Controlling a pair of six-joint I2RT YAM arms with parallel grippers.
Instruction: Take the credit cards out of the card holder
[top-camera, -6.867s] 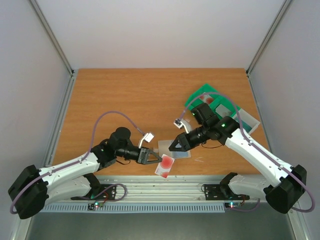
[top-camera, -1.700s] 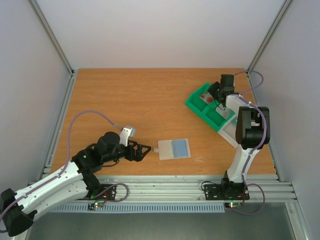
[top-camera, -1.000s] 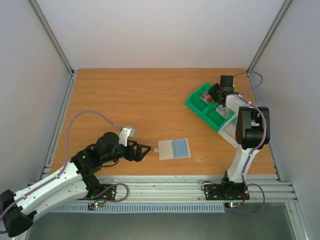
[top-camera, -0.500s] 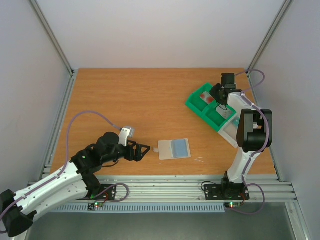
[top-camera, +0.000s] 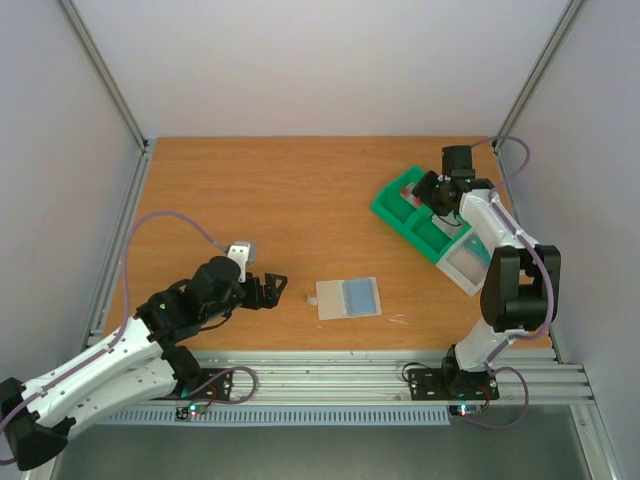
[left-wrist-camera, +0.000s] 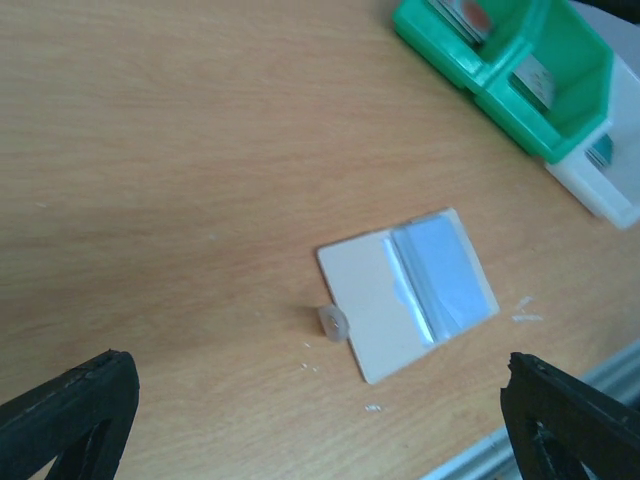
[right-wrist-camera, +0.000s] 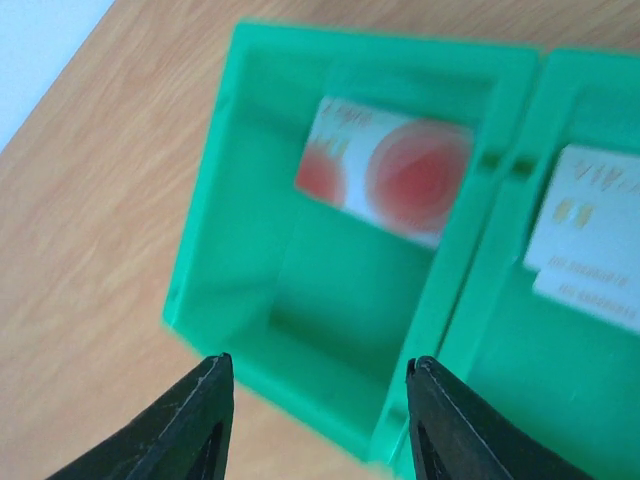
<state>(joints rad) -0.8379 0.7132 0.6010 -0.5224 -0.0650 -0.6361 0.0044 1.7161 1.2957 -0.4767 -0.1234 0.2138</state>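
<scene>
- Wood-grain table (top-camera: 260, 200) carries everything, so nothing needs holding up.
- Green tray (right-wrist-camera: 205, 240) sits directly under the right gripper (right-wrist-camera: 320, 370), whose jaws are about half open and hold nothing. It looks like the drop-off place, with cards kept apart by compartment.
- Pale card holder (left-wrist-camera: 365, 300) lies opened flat just ahead of the left gripper (top-camera: 275, 287), apart from it. That gripper is spread and also empty, drawing back from the holder.
- One blue-grey card (left-wrist-camera: 445, 275) of the credit cards lies in the holder half farther from the left gripper; I judge it the one left to pull.
- Pinkish-red card (right-wrist-camera: 385, 170) rests at the far end of the compartment below the right gripper; whether flat or propped, I cannot tell.
- Small tab (left-wrist-camera: 333, 322) juts from the holder's edge nearest the left gripper.
</scene>
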